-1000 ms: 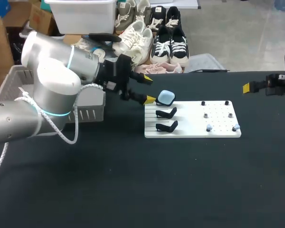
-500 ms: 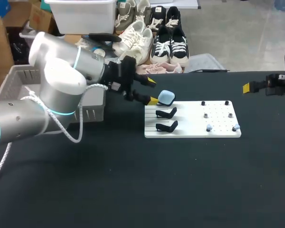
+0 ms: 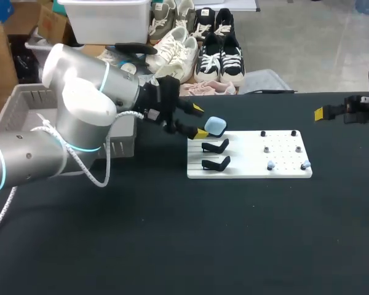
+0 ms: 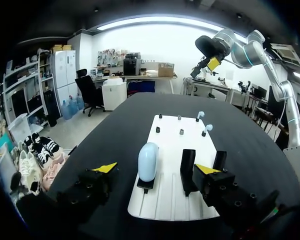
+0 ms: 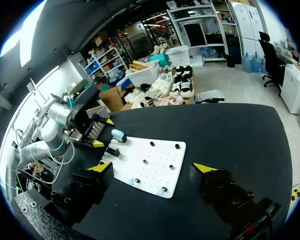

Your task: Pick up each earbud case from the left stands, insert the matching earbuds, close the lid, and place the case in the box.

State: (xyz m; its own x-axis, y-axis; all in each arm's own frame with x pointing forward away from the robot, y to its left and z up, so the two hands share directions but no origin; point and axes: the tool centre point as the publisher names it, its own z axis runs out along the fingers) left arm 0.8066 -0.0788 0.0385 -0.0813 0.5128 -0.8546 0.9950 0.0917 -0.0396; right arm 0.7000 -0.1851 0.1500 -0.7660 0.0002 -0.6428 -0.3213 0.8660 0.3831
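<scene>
A light blue earbud case (image 3: 215, 126) sits shut on the rearmost black stand of the white board (image 3: 249, 153). Two empty black stands (image 3: 215, 146) stand in front of it. My left gripper (image 3: 200, 121) is open just left of the case, one yellow tip on either side. From the left wrist the case (image 4: 148, 161) stands just ahead of the open left gripper (image 4: 155, 169), untouched. Two light blue earbuds (image 3: 270, 165) sit on pegs at the board's right front. My right gripper (image 3: 323, 114) hangs open and empty far to the right, well above the board (image 5: 150, 162).
A grey slotted basket (image 3: 24, 104) stands at the table's left rear, partly hidden behind my left arm. Small black and grey pegs (image 3: 265, 149) dot the board's right half. Bare black tabletop spreads in front of the board.
My left arm has shifted to the right, bringing its open gripper closer around the blue case. The right arm has stayed still.
</scene>
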